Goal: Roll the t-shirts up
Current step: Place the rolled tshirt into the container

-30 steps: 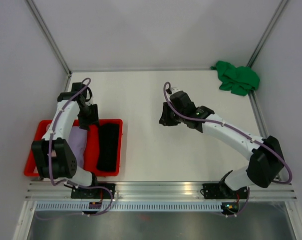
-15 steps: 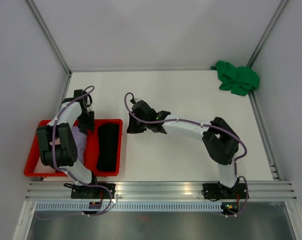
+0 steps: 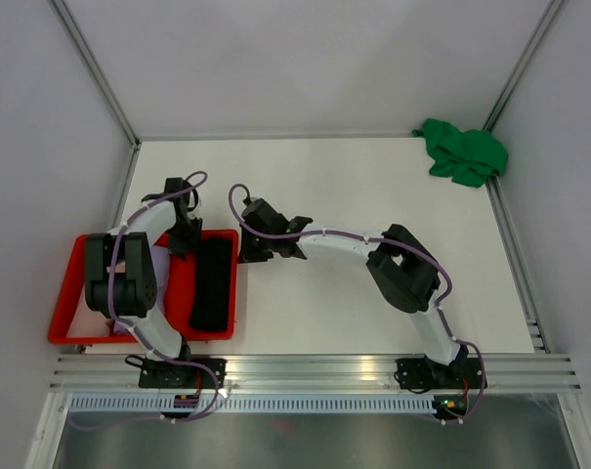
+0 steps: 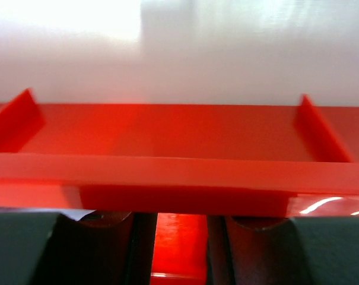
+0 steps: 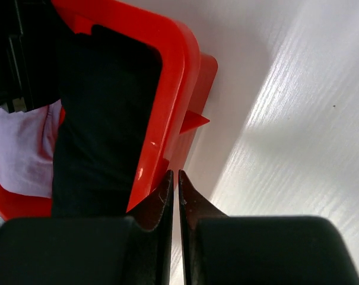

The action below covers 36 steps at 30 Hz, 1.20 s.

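Note:
A rolled black t-shirt (image 3: 213, 283) (image 5: 102, 119) and a lavender t-shirt (image 3: 161, 271) (image 5: 25, 148) lie in the red tray (image 3: 178, 293) (image 5: 179, 77) at the left. A crumpled green t-shirt (image 3: 463, 151) sits at the table's back right corner. My left gripper (image 3: 183, 237) (image 4: 180, 217) is at the tray's far rim (image 4: 179, 166), its jaws part open beside the red wall. My right gripper (image 3: 244, 246) (image 5: 174, 174) rests at the tray's far right corner, outside the rim. Its jaws are shut to a thin slit with nothing between them.
White walls and metal frame posts (image 3: 95, 68) enclose the table on the left, back and right. A metal rail (image 3: 315, 369) runs along the near edge by the arm bases. The right arm stretches across the table's middle.
My right arm swept left across the table to the tray's corner and its jaws closed. My left gripper shifted to the tray's far rim and narrowed beside it.

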{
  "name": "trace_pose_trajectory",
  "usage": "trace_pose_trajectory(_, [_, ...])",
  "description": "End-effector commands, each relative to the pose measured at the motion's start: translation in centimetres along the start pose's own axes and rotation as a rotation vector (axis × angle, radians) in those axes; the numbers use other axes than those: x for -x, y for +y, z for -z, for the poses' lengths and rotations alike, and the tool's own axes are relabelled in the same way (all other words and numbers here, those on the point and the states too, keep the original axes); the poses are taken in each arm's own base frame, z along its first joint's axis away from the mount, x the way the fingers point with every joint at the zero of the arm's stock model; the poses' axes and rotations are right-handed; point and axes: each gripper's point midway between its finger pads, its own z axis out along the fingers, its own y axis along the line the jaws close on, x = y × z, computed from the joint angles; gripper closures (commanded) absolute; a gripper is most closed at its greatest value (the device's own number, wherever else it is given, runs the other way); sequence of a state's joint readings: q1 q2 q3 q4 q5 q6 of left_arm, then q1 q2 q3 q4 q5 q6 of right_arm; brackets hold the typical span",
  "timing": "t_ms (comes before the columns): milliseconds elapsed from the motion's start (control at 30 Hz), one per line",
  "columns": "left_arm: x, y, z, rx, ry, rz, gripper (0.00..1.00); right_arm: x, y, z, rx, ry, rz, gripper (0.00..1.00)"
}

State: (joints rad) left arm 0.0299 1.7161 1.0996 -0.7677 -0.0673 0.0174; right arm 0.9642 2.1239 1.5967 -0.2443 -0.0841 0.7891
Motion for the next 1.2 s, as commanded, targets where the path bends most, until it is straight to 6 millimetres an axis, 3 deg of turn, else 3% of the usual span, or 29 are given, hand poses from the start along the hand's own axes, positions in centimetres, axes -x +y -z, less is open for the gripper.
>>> trace_pose_trajectory(0, [1.5,-2.3,-0.5,-0.056,-0.07,-0.048,0.58,0.2,2.1,-0.6,0.053,0.001,-0.022,0.9])
trace_pose_trajectory(300, [1.6,-3.7,-0.3,-0.08,-0.109,-0.085,0.56,-0.1,2.5,-0.8,0.072,0.011,-0.024,0.93])
trace_pose_trajectory(500, [0.9,-3.3,-1.1,-0.059,-0.09,-0.094,0.54,-0.1,2.5,-0.8,0.074,0.011,-0.025,0.95])
trace_pose_trajectory(600, [1.4,-1.4,-0.9,0.007,-0.102,-0.066,0.53,-0.1,2.1,-0.6,0.058,0.007,-0.02,0.95])
trace_pose_trajectory(700, [2.6,1.4,0.7,0.054,-0.162,-0.012,0.53,0.3,1.8,0.2,0.044,-0.019,-0.014,0.96])
trace_pose_trajectory(900, [2.1,2.0,3.9,0.06,-0.241,-0.073,0.51,1.7,1.5,1.5,0.017,-0.071,0.01,0.96])
trace_pose_trajectory(1167, [0.5,2.1,2.4,0.072,-0.172,-0.054,0.51,2.9,0.8,3.1,-0.01,-0.102,0.03,0.98])
